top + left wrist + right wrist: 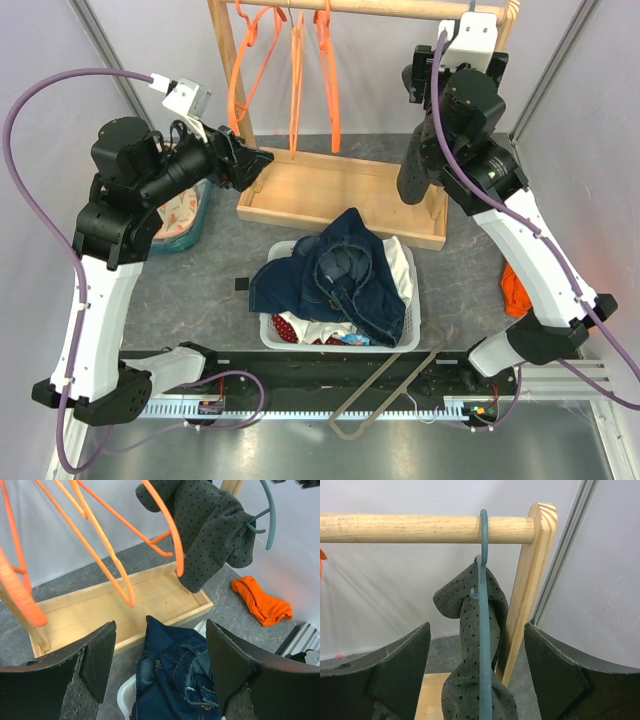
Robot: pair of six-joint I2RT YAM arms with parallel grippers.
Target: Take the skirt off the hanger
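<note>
The grey table [200, 290] carries a wooden rack [340, 195] and, in front of it, a white basket [270, 328] filled mostly with blue denim [345, 275]. A small patch of red fabric with white dots lies in the near left corner of the basket, under the denim. The orange hangers [297, 80] hang bare on the rod. The left gripper [160, 647] hovers before them with its fingers spread and holds nothing. Only its camera shows the orange cloth [262, 602] as a folded piece. The right gripper [477, 645], fingers also spread, faces the grey dotted skirt [470, 645] on a grey-blue hanger [483, 540].
</note>
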